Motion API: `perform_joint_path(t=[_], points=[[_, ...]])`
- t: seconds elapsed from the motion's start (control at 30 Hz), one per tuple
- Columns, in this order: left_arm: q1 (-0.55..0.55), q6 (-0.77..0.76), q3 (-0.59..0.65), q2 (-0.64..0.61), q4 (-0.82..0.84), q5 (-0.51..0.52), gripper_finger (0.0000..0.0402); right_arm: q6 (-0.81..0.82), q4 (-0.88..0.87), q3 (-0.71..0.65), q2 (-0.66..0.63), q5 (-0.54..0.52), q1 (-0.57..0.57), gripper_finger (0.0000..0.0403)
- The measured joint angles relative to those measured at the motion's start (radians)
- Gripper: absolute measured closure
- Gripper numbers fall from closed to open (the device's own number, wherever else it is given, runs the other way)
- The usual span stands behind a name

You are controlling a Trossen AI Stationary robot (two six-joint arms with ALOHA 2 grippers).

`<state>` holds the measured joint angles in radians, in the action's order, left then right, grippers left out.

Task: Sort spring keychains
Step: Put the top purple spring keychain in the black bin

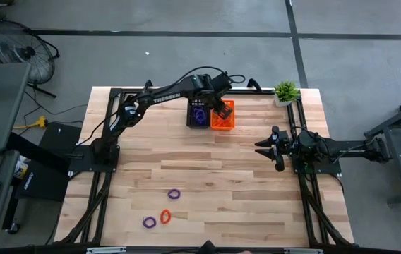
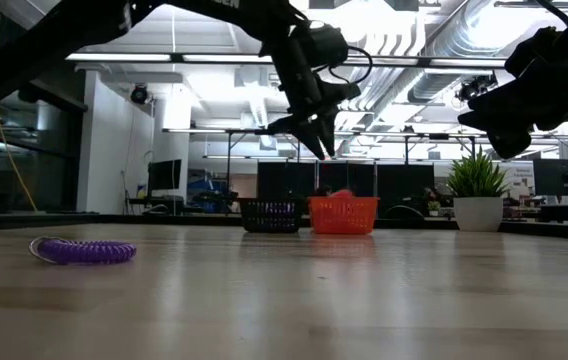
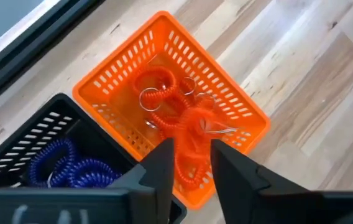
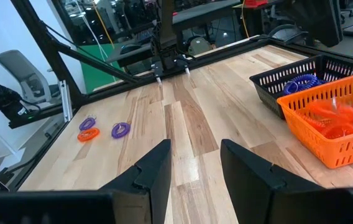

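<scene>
Overhead, left fingers [image 3: 189,171] hang spread above the orange basket [image 3: 238,99]; right fingers [image 4: 195,171] spread too.

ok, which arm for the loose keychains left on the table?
Left, probably. The keychains lie on its side of the table. Its pincer hangs open over the orange basket; the right pincer waits, open.

Wooden table [image 1: 214,183], pale planks; at the far edge stood a black basket [image 1: 198,113] touching an orange basket [image 1: 222,116]; potted plant [image 1: 285,92] at far corner; two purple keychains [image 1: 174,193] and one orange keychain [image 1: 165,216] lay near the front.
</scene>
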<state>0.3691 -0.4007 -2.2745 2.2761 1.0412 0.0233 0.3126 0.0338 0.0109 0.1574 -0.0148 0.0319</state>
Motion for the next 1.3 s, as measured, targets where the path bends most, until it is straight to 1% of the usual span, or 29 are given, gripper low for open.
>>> perform_joint_path(t=[0.1, 0.2, 0.3, 0.53, 0.67, 0.93, 1.13, 1.2, 1.3], points=[[-0.002, 0.000, 0.000, 0.000, 0.002, 0.009, 0.0282, 0.000, 0.000, 0.000, 0.000, 0.000, 0.000, 0.0269], [-0.003, 0.000, 0.000, 0.000, 0.012, 0.010, 0.0271, 0.000, 0.000, 0.000, 0.000, 0.000, 0.000, 0.0269], [-0.012, -0.009, 0.000, -0.001, 0.029, 0.012, 0.0269, 0.000, 0.000, 0.000, 0.000, 0.000, 0.000, 0.0269], [-0.063, -0.023, 0.000, -0.060, 0.179, 0.032, 0.0268, 0.000, 0.000, 0.000, 0.000, 0.000, 0.000, 0.0269], [-0.112, -0.024, -0.001, -0.088, 0.240, 0.066, 0.0268, 0.000, 0.000, 0.000, 0.000, 0.000, 0.000, 0.0269], [-0.223, -0.060, 0.001, -0.112, 0.419, 0.076, 0.0268, 0.000, 0.000, 0.000, 0.000, 0.000, 0.000, 0.0269], [-0.335, -0.126, 0.001, -0.116, 0.530, 0.102, 0.0268, 0.000, 0.000, 0.000, 0.000, 0.000, 0.000, 0.0269], [-0.374, -0.154, 0.013, -0.118, 0.525, 0.107, 0.0268, 0.000, 0.000, 0.000, 0.000, 0.000, 0.000, 0.0269], [-0.430, -0.203, 0.055, -0.115, 0.533, 0.077, 0.0268, 0.000, 0.000, 0.000, 0.000, 0.000, 0.000, 0.0269]])
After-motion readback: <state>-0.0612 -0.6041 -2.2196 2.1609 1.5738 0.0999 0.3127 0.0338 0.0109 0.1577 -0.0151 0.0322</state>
